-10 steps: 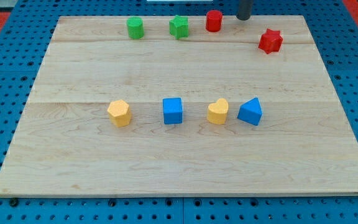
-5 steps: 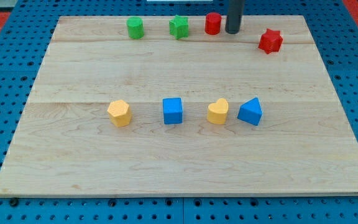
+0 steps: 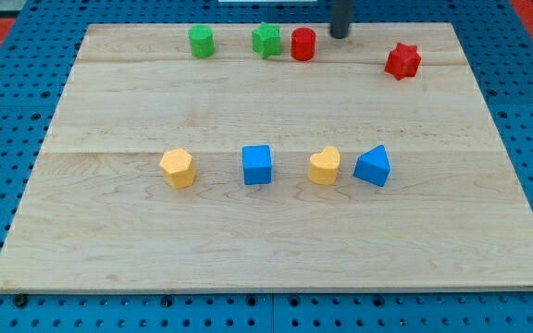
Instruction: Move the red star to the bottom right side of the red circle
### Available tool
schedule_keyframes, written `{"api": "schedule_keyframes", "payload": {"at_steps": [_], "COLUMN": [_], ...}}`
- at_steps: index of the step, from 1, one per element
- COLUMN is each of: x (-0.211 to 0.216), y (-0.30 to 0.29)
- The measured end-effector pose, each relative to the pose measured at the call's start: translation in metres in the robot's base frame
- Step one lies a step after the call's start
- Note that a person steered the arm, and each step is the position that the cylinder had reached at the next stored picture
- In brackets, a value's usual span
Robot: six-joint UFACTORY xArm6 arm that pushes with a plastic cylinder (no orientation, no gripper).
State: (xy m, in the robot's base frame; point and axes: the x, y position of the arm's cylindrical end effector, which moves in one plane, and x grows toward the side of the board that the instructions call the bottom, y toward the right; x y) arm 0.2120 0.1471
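Observation:
The red star (image 3: 402, 60) lies near the view's top right on the wooden board (image 3: 276, 240). The red circle (image 3: 303, 43), a short cylinder, stands at the view's top middle, close beside the green star (image 3: 266, 40). My tip (image 3: 340, 36) is at the top edge of the board, a little to the right of the red circle and apart from it, well to the left of the red star.
A green cylinder (image 3: 201, 42) stands at the top left. In a row across the middle lie a yellow hexagon (image 3: 178, 167), a blue cube (image 3: 257, 165), a yellow heart (image 3: 324, 166) and a blue triangle (image 3: 372, 166).
The red circle has slid left and slightly down, closer to the green star. My tip moved down beside it, then drew back up a little. The red star has not moved.

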Motion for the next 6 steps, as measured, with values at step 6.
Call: {"api": "schedule_keyframes", "payload": {"at_steps": [6], "x": [0.075], "y": [0.06]}}
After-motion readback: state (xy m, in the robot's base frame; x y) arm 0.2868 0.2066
